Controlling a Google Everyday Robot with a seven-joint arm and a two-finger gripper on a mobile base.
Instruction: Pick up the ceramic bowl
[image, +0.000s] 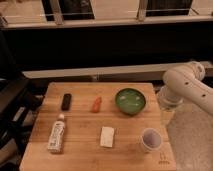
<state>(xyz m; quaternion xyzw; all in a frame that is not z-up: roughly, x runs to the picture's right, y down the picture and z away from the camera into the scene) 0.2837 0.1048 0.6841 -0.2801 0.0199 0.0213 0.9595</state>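
The ceramic bowl (130, 100) is round and glossy green with a paler inside. It stands upright on the wooden table (80, 155), at the back right. My white arm (187, 87) reaches in from the right. Its gripper end (167, 101) hangs just off the table's right edge, a short way right of the bowl and apart from it. Nothing shows in the gripper.
A small white cup (150, 139) stands at the front right, below the bowl. A white block (107, 136) lies at the front middle and a bottle (57, 136) lies at the front left. An orange item (96, 104) and a black item (66, 101) lie at the back. A dark counter runs behind.
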